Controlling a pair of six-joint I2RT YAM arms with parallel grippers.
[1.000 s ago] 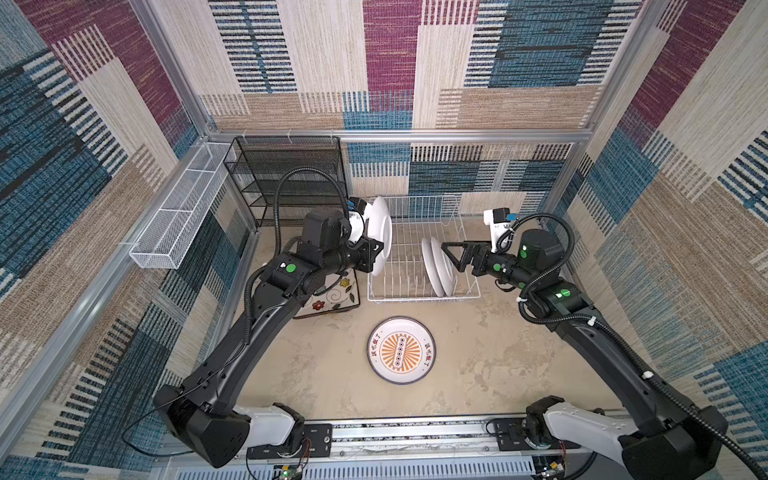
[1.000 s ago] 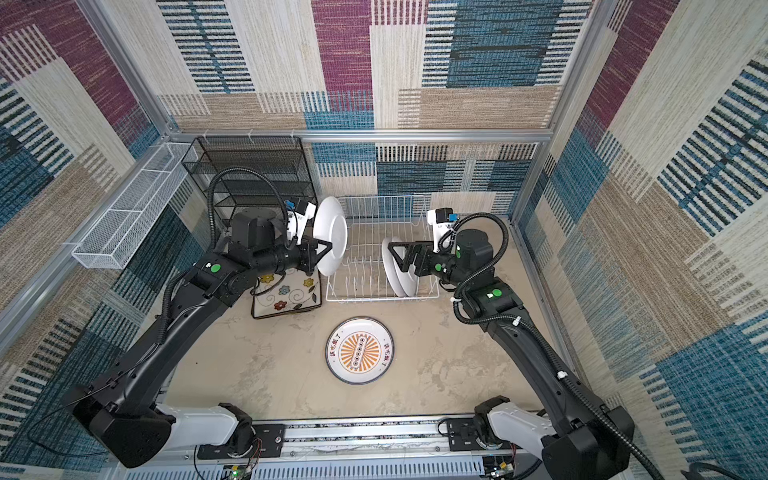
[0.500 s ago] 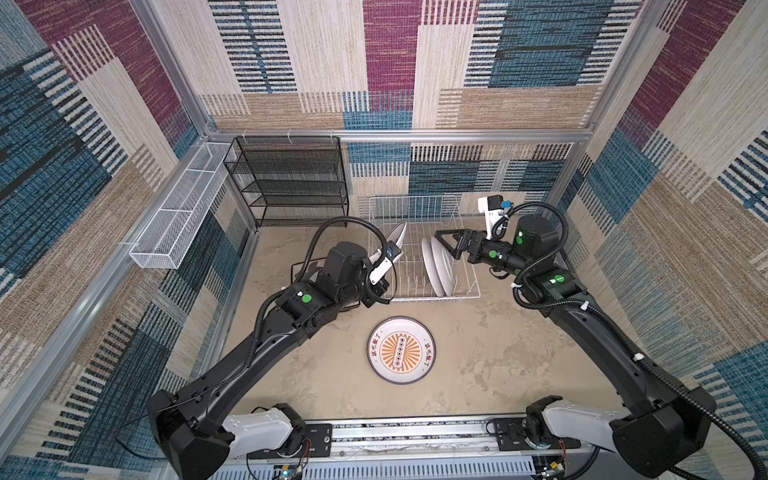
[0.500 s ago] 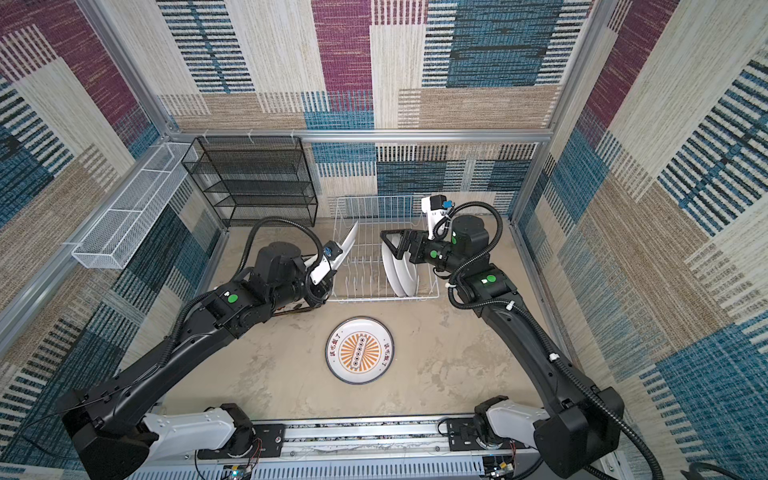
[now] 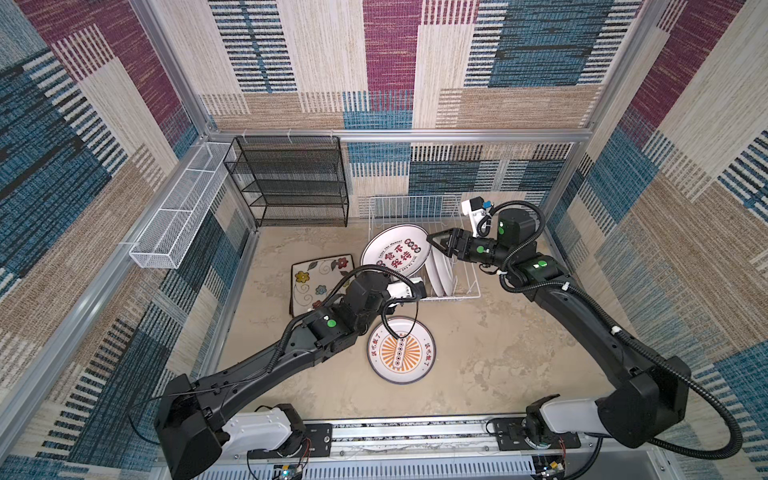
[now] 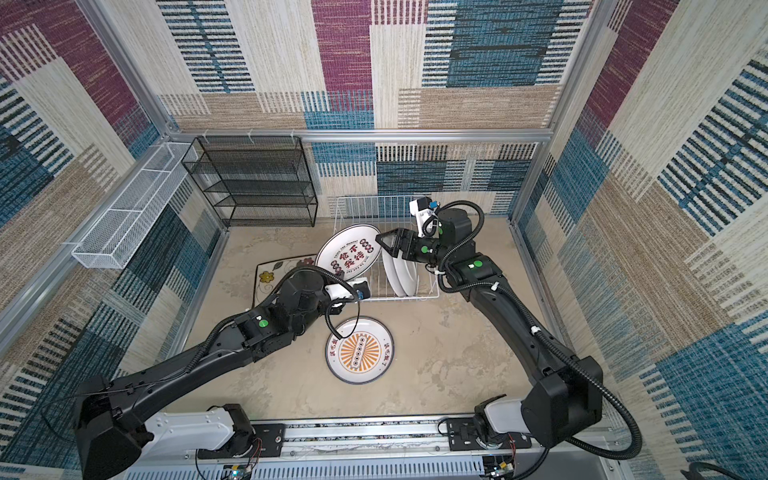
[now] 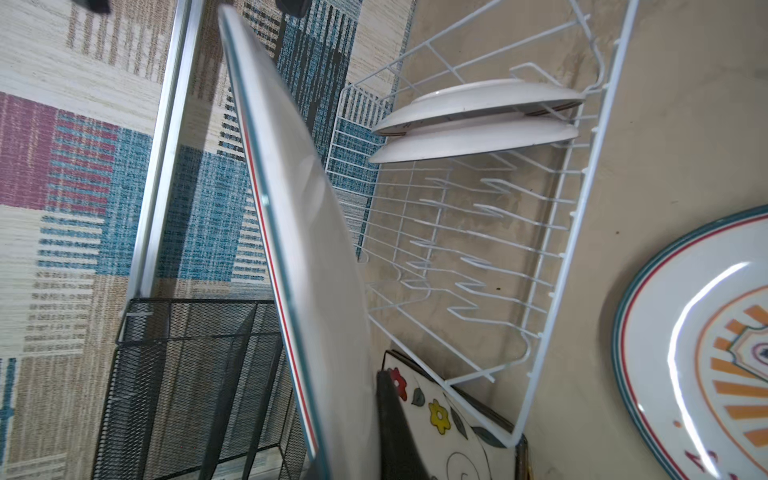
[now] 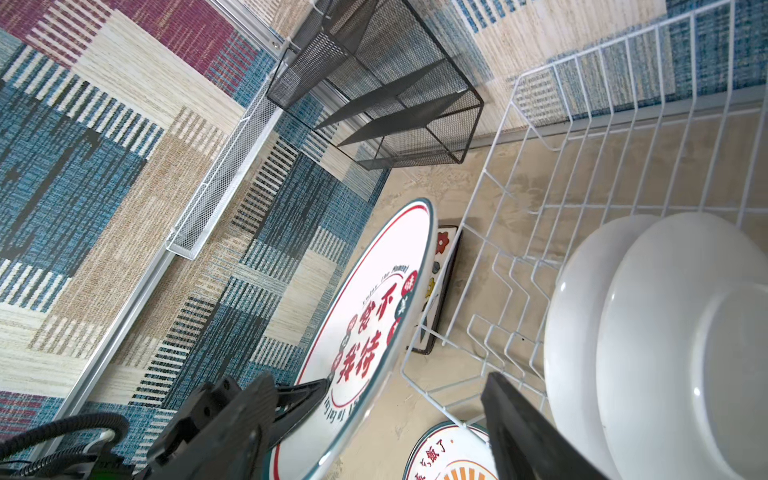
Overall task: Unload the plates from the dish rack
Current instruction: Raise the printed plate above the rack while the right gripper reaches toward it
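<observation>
2 glossy round white plates (image 5: 441, 274) are stood on edge in the white wire dish rack (image 5: 415, 208), just below the right jaws, which are spread and empty. A tilted teal-rimmed plate (image 5: 395, 254) printed with red Chinese characters is clamped by the left jaws. Beside them, an orange-sunburst plate (image 5: 401, 351) is laid flat on the table (image 5: 498, 353).
</observation>
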